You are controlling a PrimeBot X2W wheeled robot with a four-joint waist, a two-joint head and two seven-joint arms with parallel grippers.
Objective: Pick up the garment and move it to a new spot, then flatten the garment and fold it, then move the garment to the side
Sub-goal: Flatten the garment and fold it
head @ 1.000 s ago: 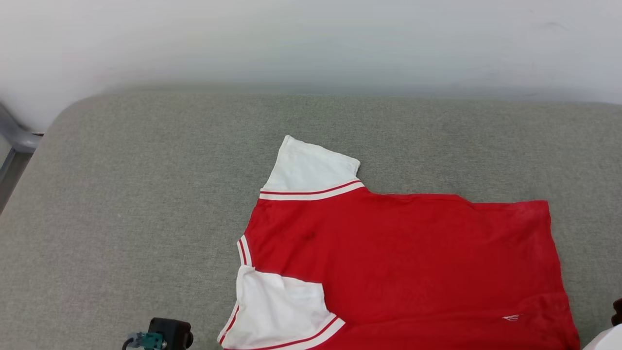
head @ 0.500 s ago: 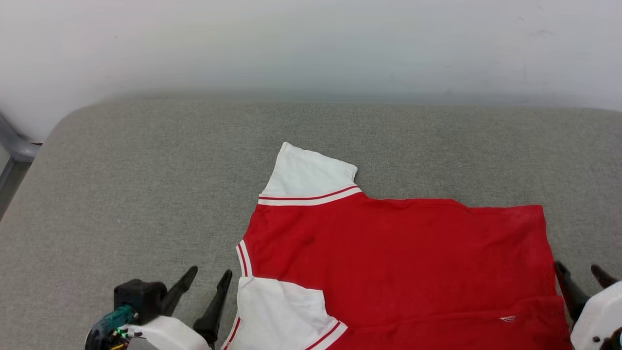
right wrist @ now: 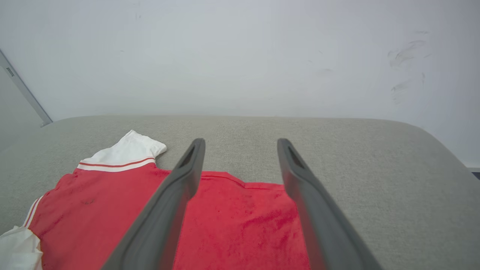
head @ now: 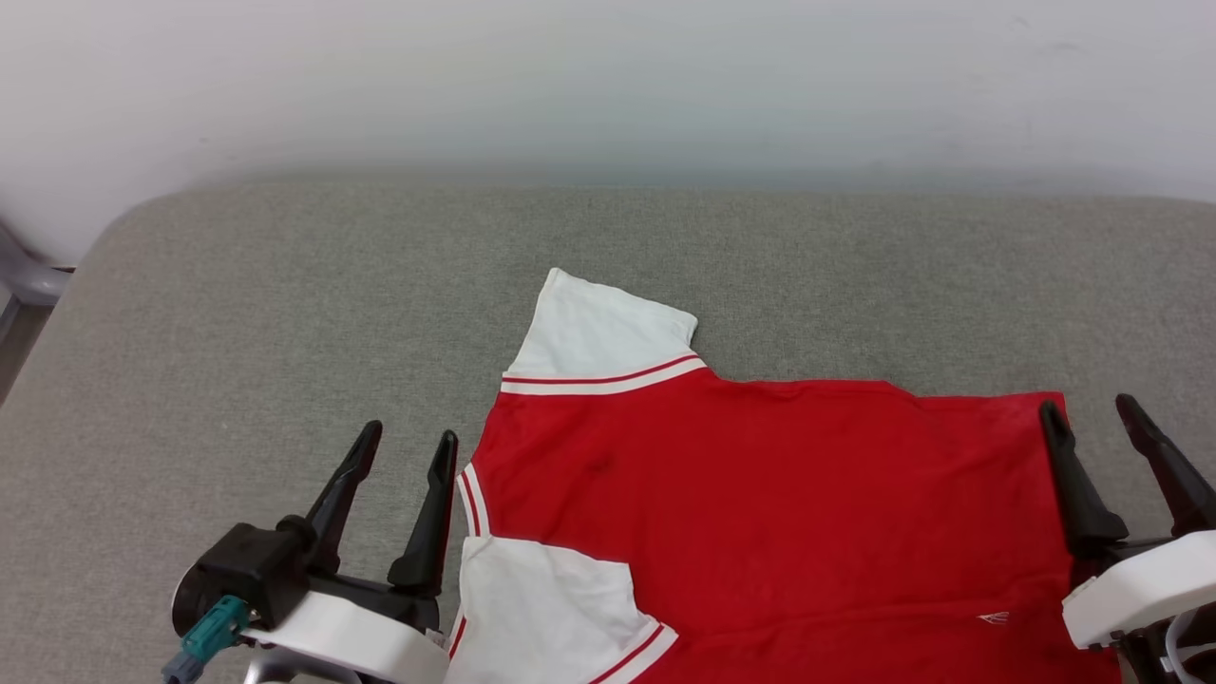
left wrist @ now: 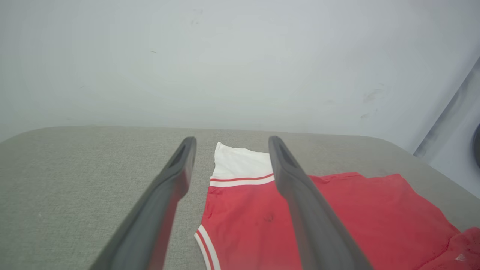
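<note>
folding looks to be the step in hand, judging by how the garment [head: 760, 513] lies spread on the grey padded surface [head: 285, 313], right of its middle, with the near white sleeve [head: 541, 608] turned in over the red body. the left gripper [head: 410, 433] hovers just beside the neckline end and the right gripper [head: 1087, 405] over the hem end — both with fingers apart and nothing between them. to fold well, each should pinch only the edge layers it means to lift, then carry them over together so the thin cloth doesn't skew or bunch. the fabric is soft matte jersey with faint creases. the far sleeve [head: 598, 332] is a flat white trapezoid edged by a red-and-white stripe [head: 603, 378] — the surface beneath is coarse grey weave with rounded corners.
</note>
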